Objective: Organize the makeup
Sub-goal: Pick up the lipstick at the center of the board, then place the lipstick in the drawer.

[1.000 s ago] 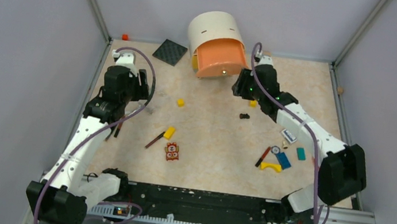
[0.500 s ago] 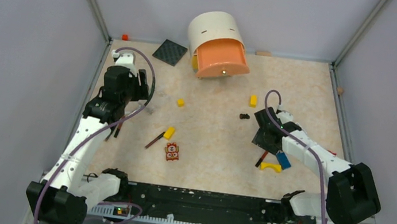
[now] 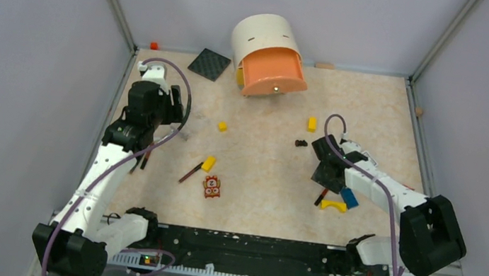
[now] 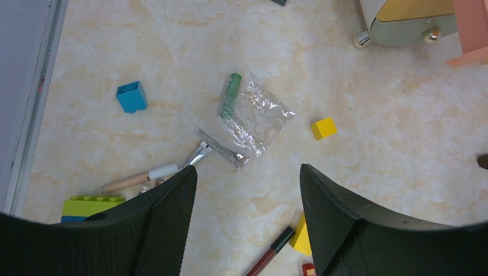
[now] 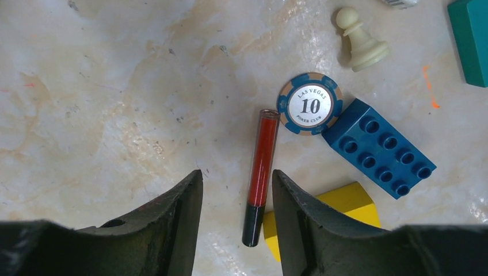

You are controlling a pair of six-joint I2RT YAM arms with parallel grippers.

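Red makeup stick point(image 5: 262, 167), black-tipped, lies between your right gripper's point(image 5: 236, 177) half-spread fingers. That arm came over from the drawer point(image 3: 275, 71); left gripper point(image 4: 248, 171) stays wide.

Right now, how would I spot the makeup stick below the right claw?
On the table, clutter sits under the right gripper. Beside the poker chip and blue brick lies the makeup stick: slim, red, with a black end.

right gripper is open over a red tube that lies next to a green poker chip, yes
No: the poker chip is blue, not green, as the right wrist view shows. The right gripper is indeed open over the red tube lying next to it.
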